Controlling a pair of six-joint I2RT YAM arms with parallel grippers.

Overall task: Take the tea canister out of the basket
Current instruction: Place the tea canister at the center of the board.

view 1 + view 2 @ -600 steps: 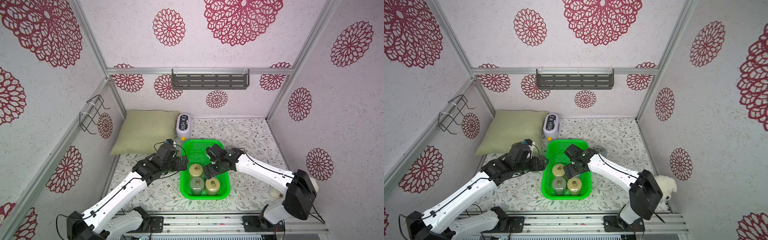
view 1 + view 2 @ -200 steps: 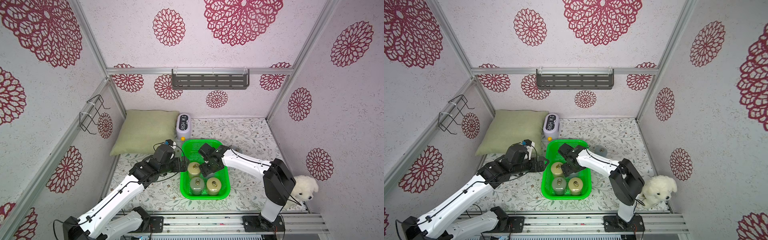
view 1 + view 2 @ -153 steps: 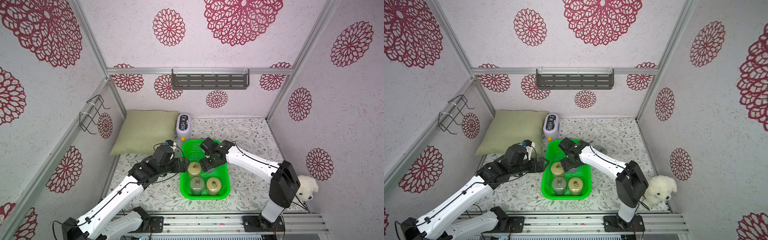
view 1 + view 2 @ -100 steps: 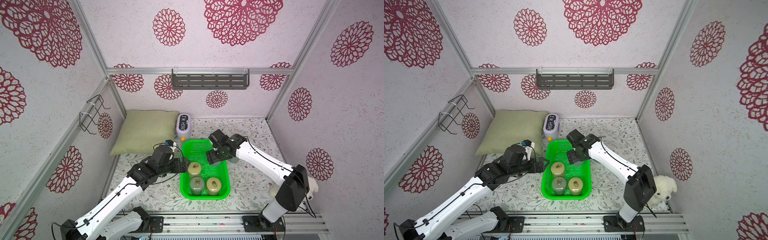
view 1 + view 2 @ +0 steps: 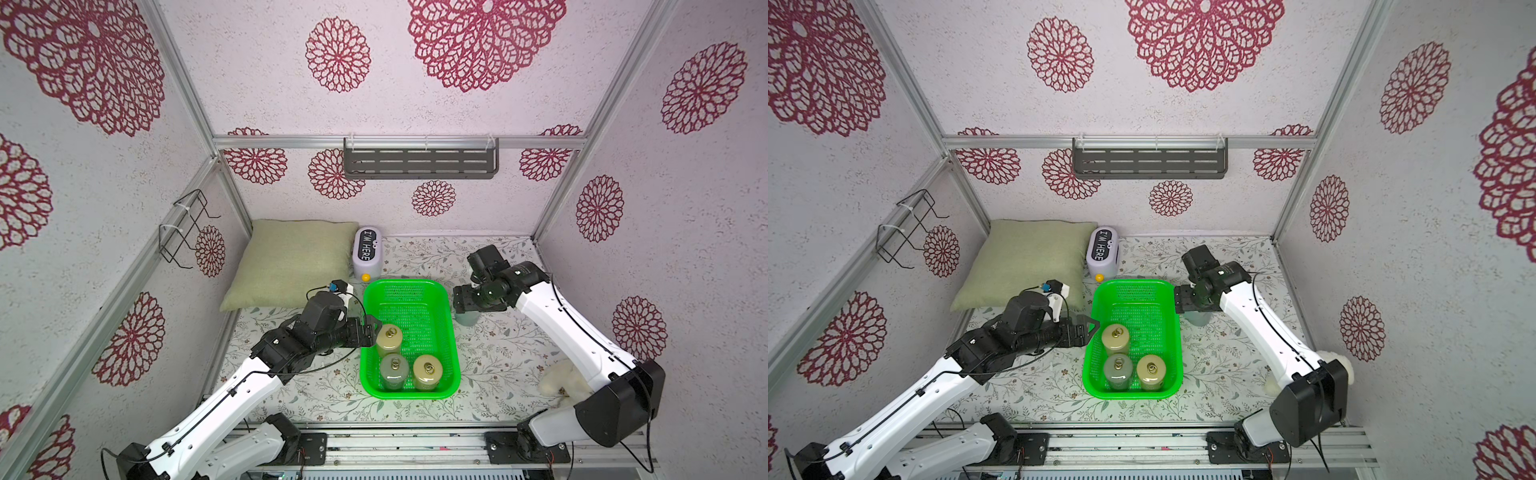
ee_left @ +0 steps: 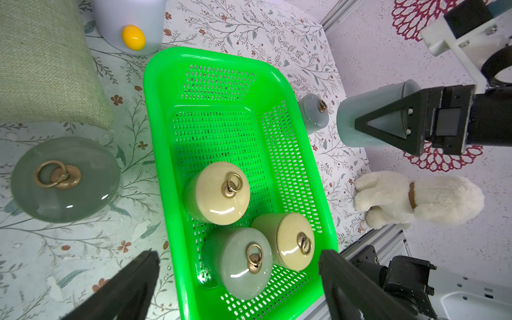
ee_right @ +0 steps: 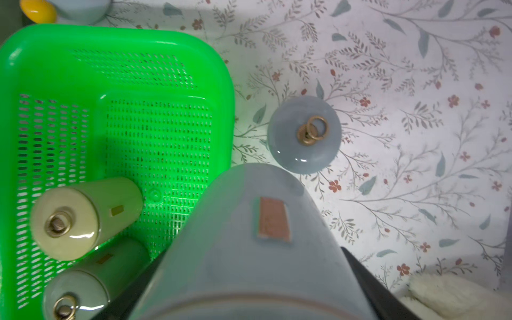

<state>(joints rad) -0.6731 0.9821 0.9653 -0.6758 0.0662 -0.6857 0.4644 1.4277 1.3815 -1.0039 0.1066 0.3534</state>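
Observation:
The green basket [image 5: 407,284] [image 6: 155,110] stands mid-table with two cream canisters [image 5: 389,338] [image 5: 428,370] and a grey-green one [image 5: 393,370] upright in its near half. My right gripper [image 5: 465,301] [image 7: 249,285] is shut on a blue-grey tea canister [image 7: 249,235] [image 6: 371,113], held above the table just outside the basket's right rim. My left gripper [image 5: 370,332] [image 6: 238,255] is open at the basket's left rim, beside the nearer cream canister, holding nothing.
Another blue-grey canister [image 7: 304,135] stands on the table right of the basket, a grey-green one [image 6: 65,178] left of it. A green pillow [image 5: 291,262] and a white "I'M HERE" box [image 5: 368,253] sit behind. A plush toy [image 5: 561,378] lies by the right arm.
My right gripper has lifted the blue-grey canister out of the basket and carried it rightward over the rim. The left arm has hardly moved.

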